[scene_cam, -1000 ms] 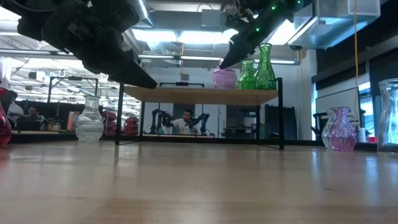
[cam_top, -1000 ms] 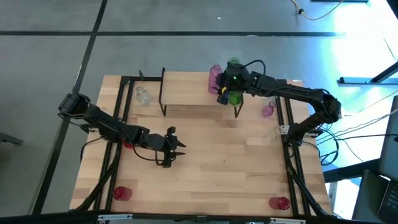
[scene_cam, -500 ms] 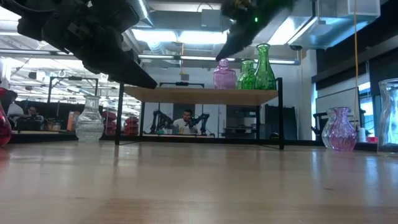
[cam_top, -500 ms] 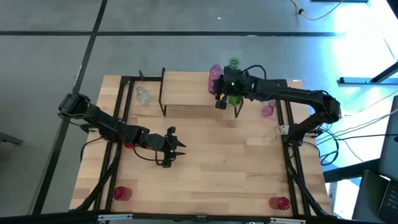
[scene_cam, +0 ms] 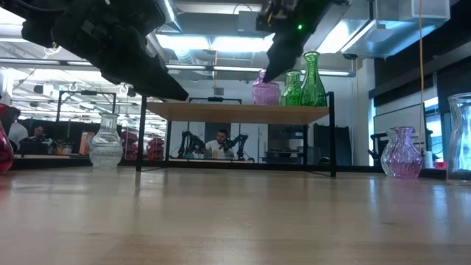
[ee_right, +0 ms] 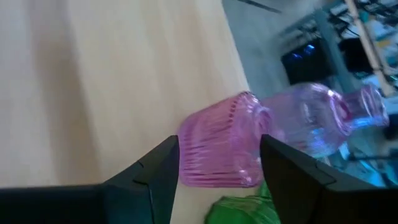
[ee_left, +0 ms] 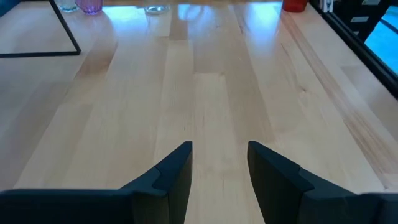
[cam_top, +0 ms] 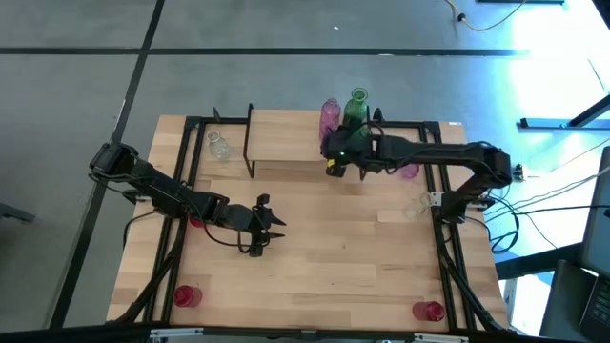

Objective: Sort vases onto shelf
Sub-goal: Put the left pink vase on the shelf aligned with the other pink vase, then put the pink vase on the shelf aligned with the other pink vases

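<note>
Right claw (ee_right: pixel 217 168) open; wrist view alone shows pink vase (ee_right: pixel 224 149) between fingers.

The right tool (cam_top: pixel 331 164) is still at the shelf's (cam_top: pixel 286 133) vases.

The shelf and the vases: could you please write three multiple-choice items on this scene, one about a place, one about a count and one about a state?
1. Where does the clear vase stand?
A. On the shelf
B. On the table, beside the shelf
C. In a gripper

2. How many vases stand on the shelf?
A. Two
B. Five
C. Three

3. What is the state of the left gripper?
A. Open and empty
B. Shut on a red vase
C. Shut on nothing

Answers:
1 B: the low view shows it on the tabletop, apart from the shelf's legs.
2 C: one pink vase and two green vases.
3 A: only bare wood shows between its fingers.
</note>
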